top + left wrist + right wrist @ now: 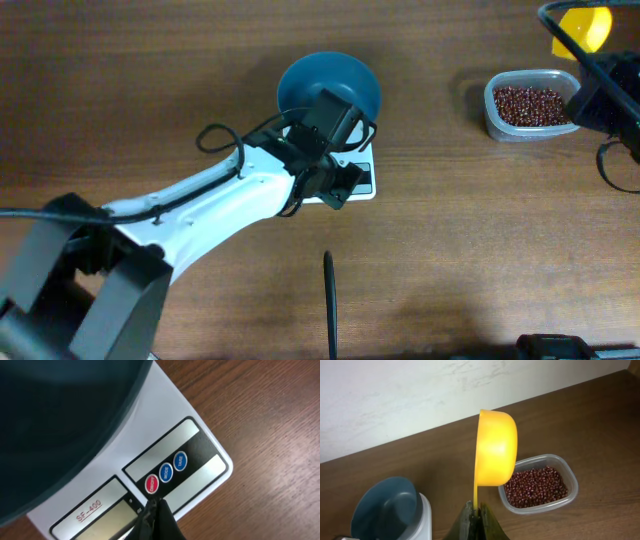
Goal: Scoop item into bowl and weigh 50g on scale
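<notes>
Overhead looks straight down on the table; left wrist sits close above the scale; right wrist, farther off, faces the wall, sharing bowl and scale with overhead.

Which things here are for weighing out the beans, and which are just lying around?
For the job: beans, clear tub, yellow scoop, blue bowl, scale.
Lying about: thin black stick on the table.
</notes>
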`<state>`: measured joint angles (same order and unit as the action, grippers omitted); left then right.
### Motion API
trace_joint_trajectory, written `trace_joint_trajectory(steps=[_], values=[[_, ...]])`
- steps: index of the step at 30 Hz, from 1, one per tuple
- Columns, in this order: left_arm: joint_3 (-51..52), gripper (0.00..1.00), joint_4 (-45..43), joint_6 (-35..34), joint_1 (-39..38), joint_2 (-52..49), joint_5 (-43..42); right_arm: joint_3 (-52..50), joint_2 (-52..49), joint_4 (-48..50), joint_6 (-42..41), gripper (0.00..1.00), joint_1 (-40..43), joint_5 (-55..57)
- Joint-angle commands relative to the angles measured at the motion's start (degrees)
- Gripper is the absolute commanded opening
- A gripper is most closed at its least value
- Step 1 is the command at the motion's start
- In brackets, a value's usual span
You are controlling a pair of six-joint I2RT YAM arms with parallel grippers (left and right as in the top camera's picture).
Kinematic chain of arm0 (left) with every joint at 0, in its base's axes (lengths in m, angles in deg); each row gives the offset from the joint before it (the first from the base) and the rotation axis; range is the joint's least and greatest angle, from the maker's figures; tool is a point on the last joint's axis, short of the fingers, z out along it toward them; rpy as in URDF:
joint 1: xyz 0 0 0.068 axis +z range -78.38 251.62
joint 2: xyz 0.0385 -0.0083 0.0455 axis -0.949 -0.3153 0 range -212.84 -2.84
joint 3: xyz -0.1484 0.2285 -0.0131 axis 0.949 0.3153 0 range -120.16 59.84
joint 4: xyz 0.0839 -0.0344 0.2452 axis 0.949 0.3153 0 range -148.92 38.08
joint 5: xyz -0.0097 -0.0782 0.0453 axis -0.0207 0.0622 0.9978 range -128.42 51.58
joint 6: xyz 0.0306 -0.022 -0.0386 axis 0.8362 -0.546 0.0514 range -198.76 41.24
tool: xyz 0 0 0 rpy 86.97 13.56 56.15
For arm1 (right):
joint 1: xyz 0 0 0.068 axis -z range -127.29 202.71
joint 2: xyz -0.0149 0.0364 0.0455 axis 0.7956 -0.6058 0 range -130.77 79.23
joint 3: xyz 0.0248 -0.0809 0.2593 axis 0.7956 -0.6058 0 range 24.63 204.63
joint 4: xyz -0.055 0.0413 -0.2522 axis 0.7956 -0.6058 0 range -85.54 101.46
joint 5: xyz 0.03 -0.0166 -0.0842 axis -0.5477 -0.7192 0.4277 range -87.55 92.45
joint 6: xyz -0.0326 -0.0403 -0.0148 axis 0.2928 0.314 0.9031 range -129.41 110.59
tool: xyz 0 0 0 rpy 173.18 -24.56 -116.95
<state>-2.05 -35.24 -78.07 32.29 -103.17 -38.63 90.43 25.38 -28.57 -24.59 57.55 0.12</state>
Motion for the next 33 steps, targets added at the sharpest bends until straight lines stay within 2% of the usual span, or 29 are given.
trace_joint_trajectory(steps=[1,22,33], values=[[0.37,0.00,-1.18,1.11,-0.04,-3.45,0.02,1.07,-0.04,0.37,0.17,0.04,0.17,1.09],[0.37,0.00,-6.51,1.09,0.00,-7.48,1.68,1.07,-0.04,0.37,0.17,0.04,0.15,1.09],[0.96,0.00,-4.09,1.07,0.00,-7.67,1.73,1.07,-0.04,0.35,0.17,0.04,0.15,1.09]])
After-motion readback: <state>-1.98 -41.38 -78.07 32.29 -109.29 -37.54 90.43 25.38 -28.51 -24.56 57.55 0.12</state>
